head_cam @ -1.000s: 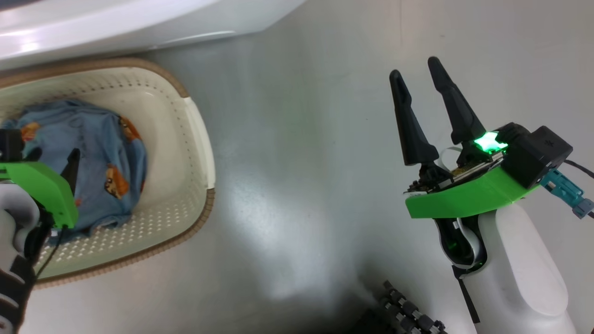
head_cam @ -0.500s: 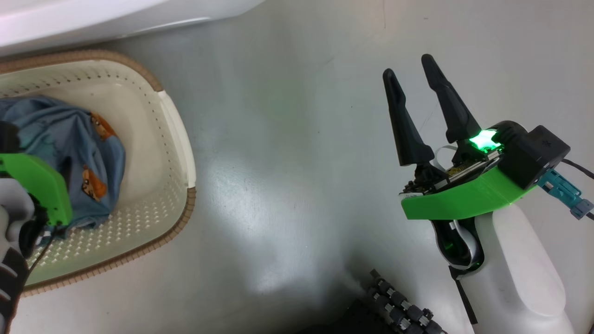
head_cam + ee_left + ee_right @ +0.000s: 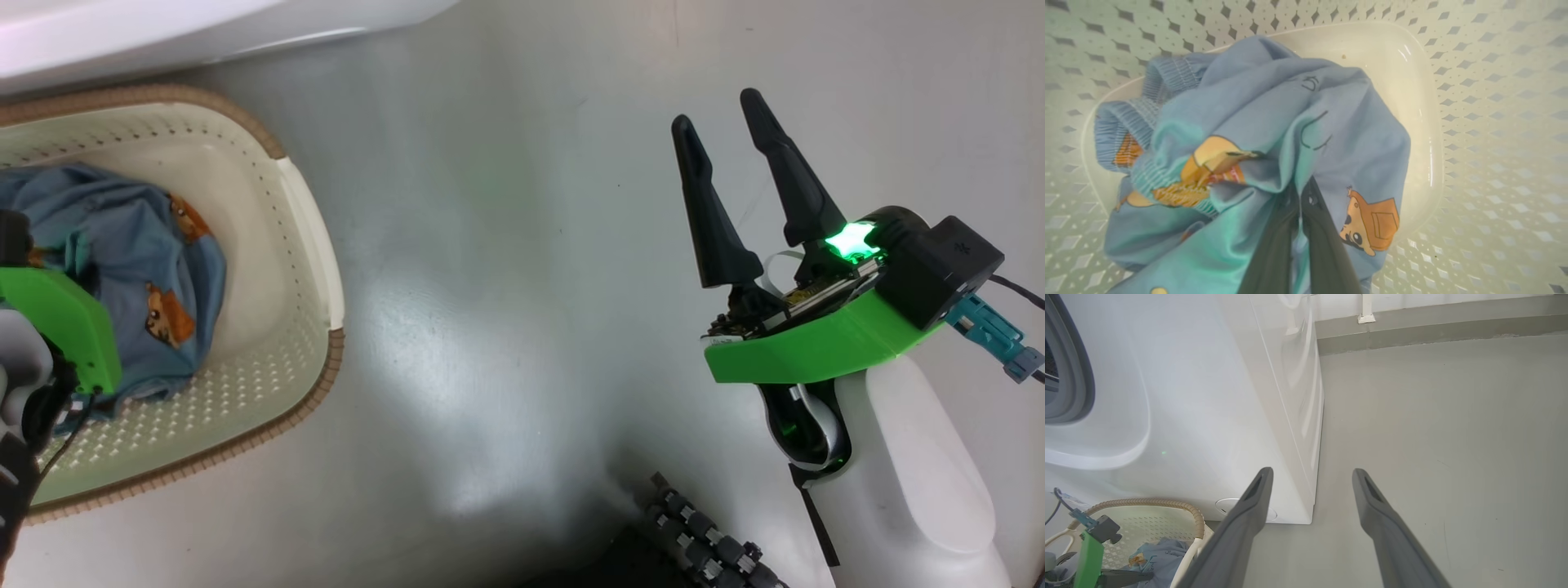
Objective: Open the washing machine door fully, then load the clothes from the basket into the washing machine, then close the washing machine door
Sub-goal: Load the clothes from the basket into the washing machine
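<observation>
One bundle of clothes lies in the basket, pinched between the left hand's pressed-together fingers; the right hand hangs spread above the floor. Loading looks barely begun: lifting, stowing in the washer and closing remain.

I read a smooth grey floor, glossy, with pale glare patches. The washing machine stands on it, white base flat on the grey. The basket sits upright on the floor just in front of the washing machine, near its lower front corner; I can't tell whether they touch. Past the washing machine's side, floor runs to a grey skirting at the wall.
</observation>
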